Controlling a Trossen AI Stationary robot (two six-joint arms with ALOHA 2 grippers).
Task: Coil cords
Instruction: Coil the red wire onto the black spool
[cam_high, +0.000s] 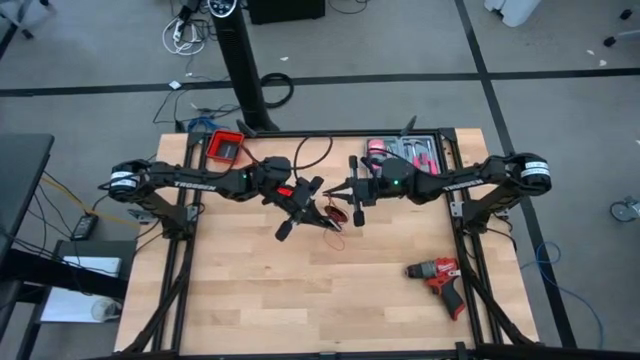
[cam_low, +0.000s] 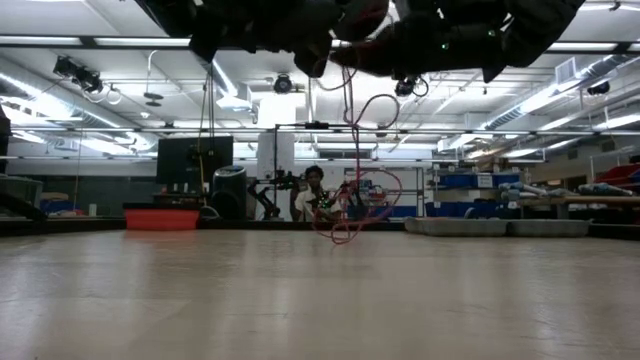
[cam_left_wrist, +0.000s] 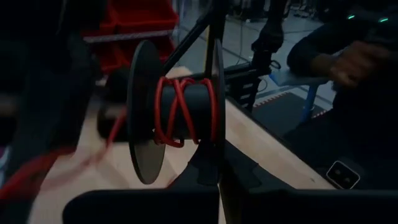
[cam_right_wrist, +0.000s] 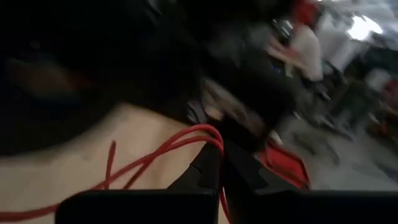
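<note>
The cords are one thin red wire. Part of it is wound in a few turns around the core of a black two-disc spool (cam_left_wrist: 183, 112). The rest hangs in slack loops (cam_low: 352, 205) under both grippers above the middle of the table (cam_high: 300, 290). My left gripper (cam_high: 300, 195) is shut on the spool. My right gripper (cam_high: 346, 190) faces it from the right, close by, and is shut on the red wire (cam_right_wrist: 186, 140). I cannot tell whether the lowest loop (cam_low: 340, 238) touches the table. My left gripper pinches the spool by the thin disc (cam_left_wrist: 219, 149) nearer its fingers, which come in roughly level from the table's left. The spool is lifted clear of the table, its axis lying across the fingers. My right gripper pinches the red wire (cam_right_wrist: 210, 134) between its fingertips, roughly level from the table's right. Two strands or more run together into the pinch. The wire trails away slack toward the table.
A red bin (cam_high: 226, 146) stands at the far left and a tray of pink-handled tools (cam_high: 405, 150) at the far right. A red and black drill (cam_high: 440, 280) lies near the right front. A black post (cam_high: 245, 80) rises behind the table. A person (cam_low: 316, 195) sits beyond it.
</note>
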